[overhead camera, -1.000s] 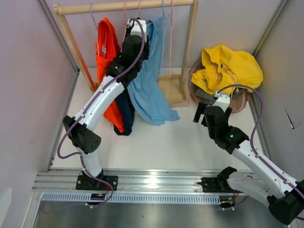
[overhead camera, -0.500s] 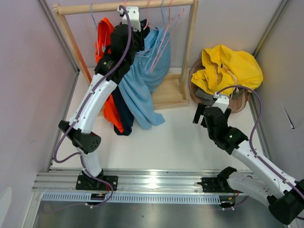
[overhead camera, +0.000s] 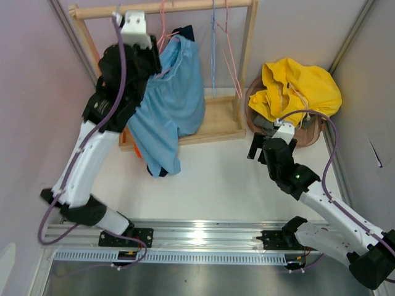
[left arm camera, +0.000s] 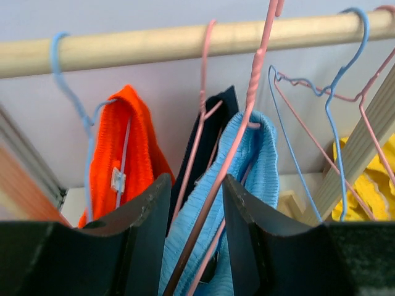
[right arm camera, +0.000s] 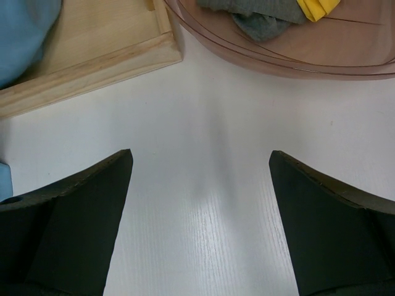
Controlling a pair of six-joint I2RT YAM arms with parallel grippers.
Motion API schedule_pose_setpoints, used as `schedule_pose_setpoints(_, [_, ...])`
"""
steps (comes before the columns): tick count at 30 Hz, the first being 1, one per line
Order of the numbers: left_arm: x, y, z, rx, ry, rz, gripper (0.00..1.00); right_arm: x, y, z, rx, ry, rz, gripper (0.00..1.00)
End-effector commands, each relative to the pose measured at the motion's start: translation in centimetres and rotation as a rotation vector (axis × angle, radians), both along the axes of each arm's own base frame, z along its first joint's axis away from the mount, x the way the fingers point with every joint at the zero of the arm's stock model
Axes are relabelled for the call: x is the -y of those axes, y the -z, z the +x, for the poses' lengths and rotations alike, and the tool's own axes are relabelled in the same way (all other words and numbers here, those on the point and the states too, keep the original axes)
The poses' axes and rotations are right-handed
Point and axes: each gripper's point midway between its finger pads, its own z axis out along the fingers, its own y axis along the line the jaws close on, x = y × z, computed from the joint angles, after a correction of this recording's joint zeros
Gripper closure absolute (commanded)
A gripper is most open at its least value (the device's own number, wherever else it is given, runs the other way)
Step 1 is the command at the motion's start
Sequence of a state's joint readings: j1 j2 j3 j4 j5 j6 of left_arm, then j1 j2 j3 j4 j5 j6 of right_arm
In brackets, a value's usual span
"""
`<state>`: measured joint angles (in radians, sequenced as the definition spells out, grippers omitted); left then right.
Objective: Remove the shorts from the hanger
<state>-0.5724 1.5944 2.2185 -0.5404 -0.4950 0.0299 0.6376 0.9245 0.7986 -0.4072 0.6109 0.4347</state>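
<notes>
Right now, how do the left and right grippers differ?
Left gripper is part-closed around the blue shorts and a pink hanger; right gripper is wide open and empty. Left gripper is up by the wooden rail; right gripper hangs low over the table, near the basket. Both have black fingers.

White table [overhead camera: 231, 180]: wooden rack base [overhead camera: 213, 121], brown basket [overhead camera: 313, 137] on it
</notes>
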Motion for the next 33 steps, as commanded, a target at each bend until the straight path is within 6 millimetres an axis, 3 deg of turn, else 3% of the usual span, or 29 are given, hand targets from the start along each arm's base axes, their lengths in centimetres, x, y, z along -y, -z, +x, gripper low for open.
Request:
schedule_pose_setpoints(1, [-2.9,1.5,-4.3,0.001,-0.045,-0.047,1.0,-1.1,-1.7,0.8,0.066,-0.034,0.031,0.01])
schedule_pose_setpoints(2, [-3.7,1.4,-5.7,0.019,-0.04,-0.081,1.0,-1.7,-2.0,0.8,0.072,-0.069,0.036,0.01])
schedule_pose_setpoints(3, [-5.9,-0.8,-9.4,0.09,-0.028,-0.146,1.0,-2.0,-2.6,1.0,0.09,-0.094,0.026,0.0])
schedule_pose_setpoints(4, [-5.4,2.6,-9.3,0.035,-0.009,-0.133,1.0,-2.4,-3.5,1.2,0.108,-0.12,0.03,0.01])
schedule_pose_setpoints(6, [-6.3,2.5,-11.9,0.043,0.031,-0.18,1.0,-3.8,-4.9,1.2,0.141,-0.197,0.044,0.0])
schedule_pose_setpoints(10, [-3.5,6.5,-13.9,-0.088,0.226,-0.118,1.0,-6.5,-8.5,0.7,0.247,-0.379,0.071,0.0])
schedule_pose_setpoints(12, [-0.8,8.0,-15.1,-0.134,0.395,-0.099,1.0,-8.2,-11.0,0.2,0.311,-0.465,0.128,0.01])
schedule_pose_setpoints(14, [0.5,7.4,-16.9,-0.102,0.513,-0.112,1.0,-9.8,-12.7,-0.3,0.37,-0.548,0.184,0.0])
schedule_pose_setpoints(15, [1.7,7.6,-17.9,-0.105,0.601,-0.123,1.0,-11.5,-12.8,-1.2,0.372,-0.652,0.212,0.01])
schedule_pose_setpoints(17, [1.9,6.6,-19.2,-0.086,0.649,-0.14,1.0,-13.4,-13.2,-1.6,0.403,-0.735,0.248,0.01])
schedule_pose_setpoints(21, [2.6,5.3,-21.4,-0.084,0.755,-0.139,1.0,-15.3,-13.0,-1.8,0.423,-0.787,0.255,0.01])
schedule_pose_setpoints(26, [1.5,2.6,-23.6,-0.016,0.781,-0.158,1.0,-15.8,-12.6,-1.3,0.417,-0.771,0.278,0.0])
schedule_pose_setpoints(33, [0.6,0.1,-24.8,0.044,0.779,-0.178,1.0,-16.5,-9.9,-1.8,0.361,-0.784,0.334,0.03])
